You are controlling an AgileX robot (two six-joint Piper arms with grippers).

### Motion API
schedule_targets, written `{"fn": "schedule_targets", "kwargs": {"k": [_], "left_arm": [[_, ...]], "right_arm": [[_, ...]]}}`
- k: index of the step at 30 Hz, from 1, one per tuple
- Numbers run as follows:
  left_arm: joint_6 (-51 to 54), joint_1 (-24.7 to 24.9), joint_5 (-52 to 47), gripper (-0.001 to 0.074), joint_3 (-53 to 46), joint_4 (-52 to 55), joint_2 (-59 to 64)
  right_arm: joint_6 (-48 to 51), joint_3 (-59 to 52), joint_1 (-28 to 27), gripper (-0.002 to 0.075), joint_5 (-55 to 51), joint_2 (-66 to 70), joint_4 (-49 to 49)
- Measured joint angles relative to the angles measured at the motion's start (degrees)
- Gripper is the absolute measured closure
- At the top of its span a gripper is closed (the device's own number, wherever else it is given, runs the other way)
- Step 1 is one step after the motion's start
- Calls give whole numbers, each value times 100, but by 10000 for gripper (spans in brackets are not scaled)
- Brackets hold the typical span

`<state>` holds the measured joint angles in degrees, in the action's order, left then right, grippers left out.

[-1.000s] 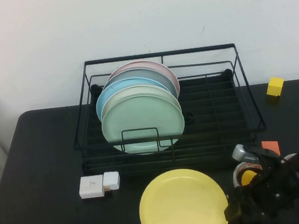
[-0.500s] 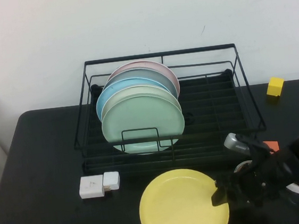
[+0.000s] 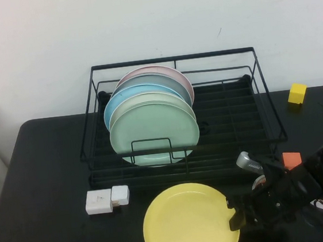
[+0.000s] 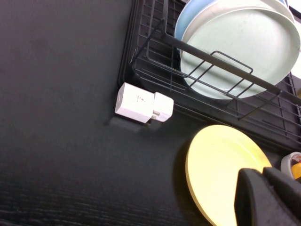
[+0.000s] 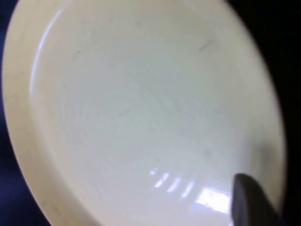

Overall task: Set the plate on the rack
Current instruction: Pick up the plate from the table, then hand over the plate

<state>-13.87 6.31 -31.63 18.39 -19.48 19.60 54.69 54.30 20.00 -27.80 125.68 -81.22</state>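
The yellow plate (image 3: 189, 222) lies flat on the black table in front of the rack (image 3: 236, 119). It also shows in the left wrist view (image 4: 221, 165) and fills the right wrist view (image 5: 141, 108). My right gripper (image 3: 235, 217) is at the plate's right rim, reaching in low from the right. My left gripper (image 4: 261, 174) is shut and empty. It hangs above the table to the front left of the plate, apart from it.
Pink, light blue and pale green plates (image 3: 153, 127) stand in the rack's left half. A white adapter (image 3: 106, 199) lies left of the yellow plate. An orange block (image 3: 292, 159), a tape roll (image 4: 291, 165) and a yellow cube (image 3: 297, 93) are on the right.
My right gripper has moved left to the yellow plate's right rim, and the plate has slid a little to the left. The left gripper has stayed shut and still.
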Motion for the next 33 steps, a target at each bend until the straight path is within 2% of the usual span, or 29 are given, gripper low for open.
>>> {"fn": "schedule_targets", "kwargs": {"k": [2, 5, 13, 15, 19, 25, 28, 33], "left_arm": [[0, 0, 0, 736, 0, -11, 0], [0, 0, 0, 736, 0, -19, 0], [16, 0, 0, 733, 0, -147, 0], [56, 0, 0, 707, 0, -284, 0], [170, 0, -36, 591, 0, -511, 0], [192, 0, -83, 294, 0, -572, 0], [192, 0, -109, 241, 0, -572, 0], [192, 0, -122, 222, 0, -584, 0]], "right_arm": [[46, 9, 0, 670, 12, 8, 0], [74, 9, 0, 705, 12, 12, 10], [178, 9, 35, 717, -173, -590, 517], [146, 9, 124, 717, -258, -944, 799], [-36, -51, 582, 717, -340, -1620, 1339], [-62, -63, 1334, 717, -266, -2646, 1416], [-51, -86, 1576, 717, -266, -3069, 1369], [-23, -72, 1752, 717, -241, -3520, 1289]]}}
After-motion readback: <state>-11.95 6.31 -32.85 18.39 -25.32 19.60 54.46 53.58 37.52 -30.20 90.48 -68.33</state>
